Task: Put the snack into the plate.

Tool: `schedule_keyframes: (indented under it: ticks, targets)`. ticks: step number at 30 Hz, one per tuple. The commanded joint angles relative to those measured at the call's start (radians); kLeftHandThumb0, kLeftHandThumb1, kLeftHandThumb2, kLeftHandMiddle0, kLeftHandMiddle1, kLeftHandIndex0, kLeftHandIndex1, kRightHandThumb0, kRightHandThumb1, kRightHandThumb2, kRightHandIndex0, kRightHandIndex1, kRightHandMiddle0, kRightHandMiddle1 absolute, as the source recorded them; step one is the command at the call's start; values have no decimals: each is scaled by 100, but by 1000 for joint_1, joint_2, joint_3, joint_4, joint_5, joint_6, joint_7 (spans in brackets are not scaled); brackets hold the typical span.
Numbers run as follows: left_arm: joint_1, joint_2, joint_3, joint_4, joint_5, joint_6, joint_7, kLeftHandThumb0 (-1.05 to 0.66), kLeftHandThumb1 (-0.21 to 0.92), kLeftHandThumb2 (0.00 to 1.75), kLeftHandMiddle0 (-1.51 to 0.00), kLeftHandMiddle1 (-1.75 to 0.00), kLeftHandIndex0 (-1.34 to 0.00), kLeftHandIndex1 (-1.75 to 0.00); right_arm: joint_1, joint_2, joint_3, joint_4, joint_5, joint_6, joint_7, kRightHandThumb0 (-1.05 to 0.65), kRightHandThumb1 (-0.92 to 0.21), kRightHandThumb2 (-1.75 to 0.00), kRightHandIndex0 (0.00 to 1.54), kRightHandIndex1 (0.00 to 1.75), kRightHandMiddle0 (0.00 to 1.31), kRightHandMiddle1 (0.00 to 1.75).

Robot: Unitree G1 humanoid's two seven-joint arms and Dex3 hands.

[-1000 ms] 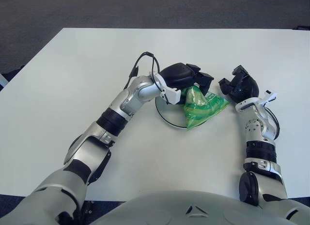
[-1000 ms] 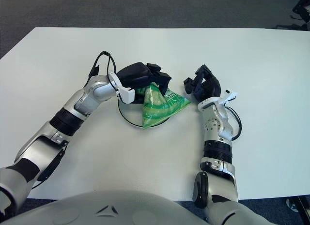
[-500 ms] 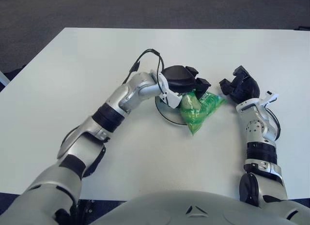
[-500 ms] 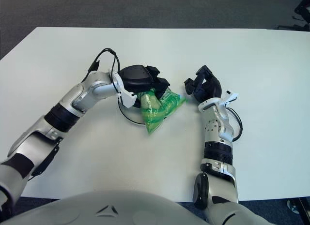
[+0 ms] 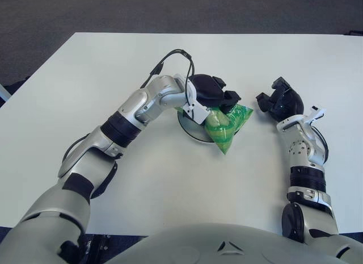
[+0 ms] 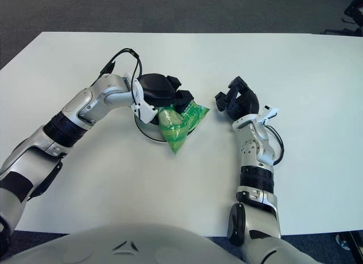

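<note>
My left hand (image 5: 212,96) is over the plate (image 5: 190,132), its fingers curled onto the upper edge of the snack (image 5: 226,123), a green bag. The bag lies across the plate's right side: its upper part is over the plate under my hand, while its lower corner hangs past the rim and points down toward me over the table (image 5: 170,179). Whether that corner touches the table I cannot tell. My right hand (image 5: 279,102) shows to the right of the bag, apart from it, fingers curled and holding nothing.

Task state, as I judge it: the snack is only partly in the plate, and I have not let go.

Risks from here:
- If I let go now, the overhanging part may pull the bag off the rim, since much of it sits outside the plate.
- The bag looks soft and slippery, and a grip on one edge gives little control, so it may fold or swing as I shift it leftward.
- The plate is shallow and light-looking, so dragging the bag across it, or pressing on its rim, could slide or tip it.
- Lifting my fingers carelessly could snag the film and carry the bag out again.
</note>
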Motion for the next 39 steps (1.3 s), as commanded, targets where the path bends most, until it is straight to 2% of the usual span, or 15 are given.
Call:
schedule_keyframes:
  ticks: [1, 3, 7, 11, 14, 20, 34, 39]
  targets:
    - [20, 19, 2, 14, -6, -15, -5, -29, 39, 100, -7, -147, 0, -96, 60, 21, -4, 55, 1, 43, -11, -54, -17, -149, 137, 175, 73, 175]
    - [21, 20, 8, 14, -24, -16, -13, -41, 37, 100, -4, -125, 0, -83, 60, 23, -7, 56, 3, 41, -11, -54, -17, -149, 137, 175, 73, 175]
    - [21, 32, 19, 20, -76, -28, -33, -58, 42, 92, -1, -59, 0, -53, 60, 27, -10, 56, 2, 41, -15, -54, -18, -149, 138, 175, 73, 175]
    - [9, 33, 24, 39, -132, -36, -66, -72, 47, 84, 0, -15, 0, -28, 58, 24, -11, 58, -4, 40, -18, -53, -19, -147, 136, 175, 72, 175]
    - [4, 35, 28, 43, -164, -35, -88, -77, 48, 81, 0, -5, 0, -18, 58, 24, -10, 58, -7, 41, -21, -53, -19, -147, 136, 175, 71, 175]
    - [-6, 45, 59, 54, -294, -31, -168, -86, 51, 70, 0, 0, 0, -2, 55, 27, -11, 56, -17, 46, -51, -53, -19, -147, 133, 175, 72, 175]
    - [-11, 32, 102, 113, -468, -35, -259, -91, 51, 61, 0, 0, 0, 0, 61, 34, -7, 39, -16, 48, -80, -53, -19, -148, 133, 175, 72, 175]
    - [-13, 33, 126, 125, -527, -16, -297, -86, 46, 61, 0, 0, 0, 0, 57, 32, -9, 44, -9, 57, -80, -53, -19, -148, 132, 175, 72, 175]
